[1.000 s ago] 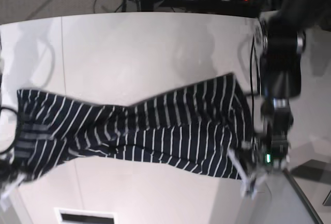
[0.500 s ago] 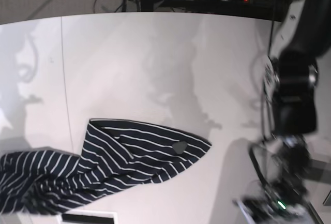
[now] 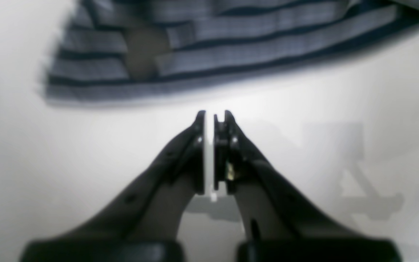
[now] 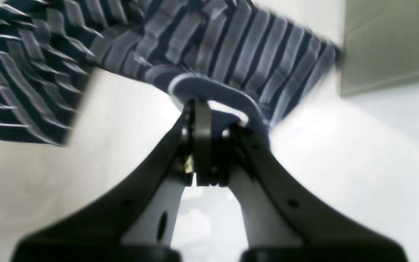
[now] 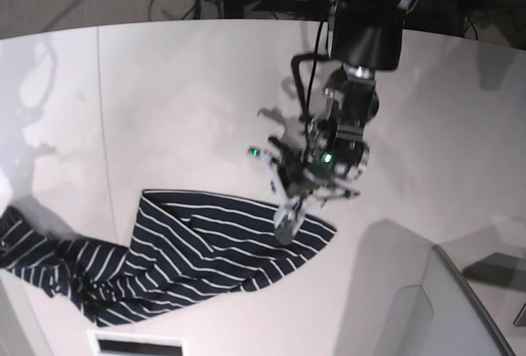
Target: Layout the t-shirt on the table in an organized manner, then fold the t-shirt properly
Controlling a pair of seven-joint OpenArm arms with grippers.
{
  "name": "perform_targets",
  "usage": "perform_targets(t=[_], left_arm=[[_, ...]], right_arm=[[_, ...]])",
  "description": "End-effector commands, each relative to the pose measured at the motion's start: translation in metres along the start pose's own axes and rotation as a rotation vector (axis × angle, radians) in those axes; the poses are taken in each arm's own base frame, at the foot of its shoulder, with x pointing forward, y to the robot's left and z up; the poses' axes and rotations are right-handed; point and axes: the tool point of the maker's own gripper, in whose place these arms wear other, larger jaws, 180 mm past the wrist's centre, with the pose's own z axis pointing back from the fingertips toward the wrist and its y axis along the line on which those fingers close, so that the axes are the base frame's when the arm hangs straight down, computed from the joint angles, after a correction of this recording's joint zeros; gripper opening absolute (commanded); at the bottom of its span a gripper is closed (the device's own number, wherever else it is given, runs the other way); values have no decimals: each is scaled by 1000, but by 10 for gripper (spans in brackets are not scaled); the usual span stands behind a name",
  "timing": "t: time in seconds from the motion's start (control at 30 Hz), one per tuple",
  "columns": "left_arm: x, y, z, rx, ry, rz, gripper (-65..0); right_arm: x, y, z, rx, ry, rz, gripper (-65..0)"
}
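Observation:
The dark navy t-shirt (image 5: 205,249) with thin white stripes lies crumpled on the white table (image 5: 205,85), running from the left edge to the front middle. My left gripper (image 5: 286,223) hangs over its right end. In the left wrist view this gripper (image 3: 211,114) is shut on nothing, just short of the t-shirt's edge (image 3: 231,43), where a small grey patch (image 3: 146,51) shows. In the right wrist view my right gripper (image 4: 204,107) is shut on a navy band of the t-shirt (image 4: 209,87). The right arm is out of the base view.
A thin dark seam (image 5: 103,126) crosses the table at the left. A grey panel (image 5: 460,307) stands at the front right, and another is seen in the right wrist view. A white label (image 5: 136,344) sits at the front edge. Cables lie beyond the far edge.
A second ago the shirt was stretched between both grippers. The left gripper let go, the shirt dropped leftward, and the left arm swung from the right edge to over the shirt's right end.

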Motion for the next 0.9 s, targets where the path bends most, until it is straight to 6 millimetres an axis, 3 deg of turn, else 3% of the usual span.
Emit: perform_targets(t=[0.0, 0.13, 0.33, 0.53, 0.6, 0.77, 0.8, 0.87], left_arm=[[13, 16, 10, 38, -56, -8, -650], [-36, 35, 37, 89, -15, -50, -650], [-91, 68, 86, 187, 34, -66, -650], [-117, 118, 132, 343, 38, 31, -650], [-124, 127, 140, 373, 45, 50, -650], [-146, 140, 155, 418, 78, 85, -650], [-150, 141, 157, 419, 85, 86, -650], [-153, 140, 158, 403, 94, 76, -650]], right_arm=[[18, -15, 10, -22, -69, -8, -650], [-37, -25, 0, -28, 24, -49, -650], [-109, 11, -22, 42, 151, -99, -650], [-130, 31, -29, 78, 189, -117, -633], [-137, 32, -28, 80, 226, -117, -555], [-136, 19, -17, 26, 268, -149, -155], [-140, 8, -11, -20, 252, -206, -113], [-138, -3, 4, -92, 178, -285, -107]])
